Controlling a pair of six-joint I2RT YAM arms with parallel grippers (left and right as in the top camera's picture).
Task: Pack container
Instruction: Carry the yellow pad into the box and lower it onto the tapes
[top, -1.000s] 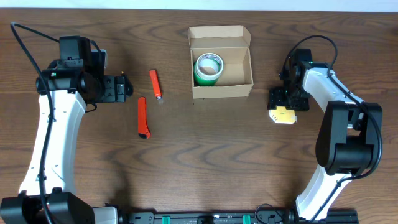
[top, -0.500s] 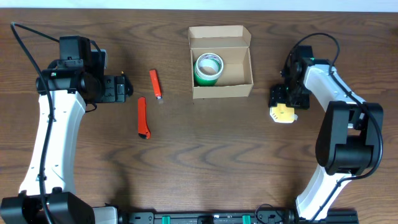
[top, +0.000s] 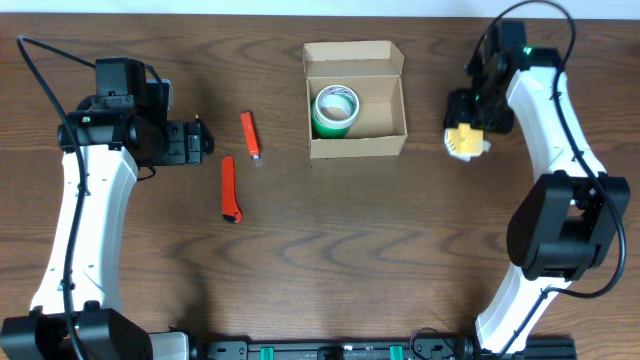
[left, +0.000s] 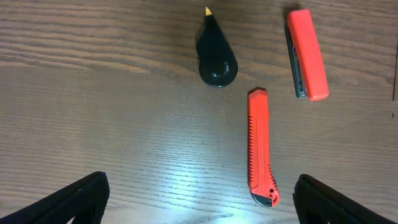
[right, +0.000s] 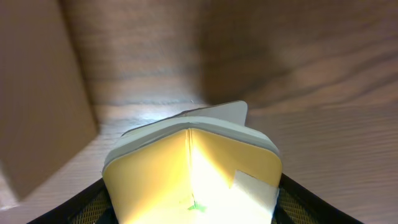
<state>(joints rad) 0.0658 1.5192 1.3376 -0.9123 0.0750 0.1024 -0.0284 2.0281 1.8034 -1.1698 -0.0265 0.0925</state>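
One thing is packed so far, as far as we can see.

From above, the container (top: 357, 146) sits at the far middle of the table (top: 330, 250) with its flap lid open. A green tape roll (top: 335, 110) lies inside, on the left half, and the other half is bare. The right gripper (top: 466, 132) is just beside the box's right wall and pinches a yellow notepad (top: 463, 146). The left gripper (top: 200, 140) is well apart from the box, over on the left. Near it lie a red stapler (top: 249, 135) and a red cutter (top: 230, 188), both on the table.

From the left wrist, we see its fingers (left: 81, 199) spread wide with nothing between them. The stapler, the cutter and a small black thing with a yellow tip (left: 217, 62) (we cannot tell what it is) lie ahead on the wood.

From the right wrist, the notepad fills the view, squeezed and bent a little between the dark fingers (right: 298, 205). The box's brown wall shows at the left edge.

We think the job is only partly done. The notepad is held but not yet over the box, so it has to go in next. The things on the left may have to go in too, and the lid is not yet closed.
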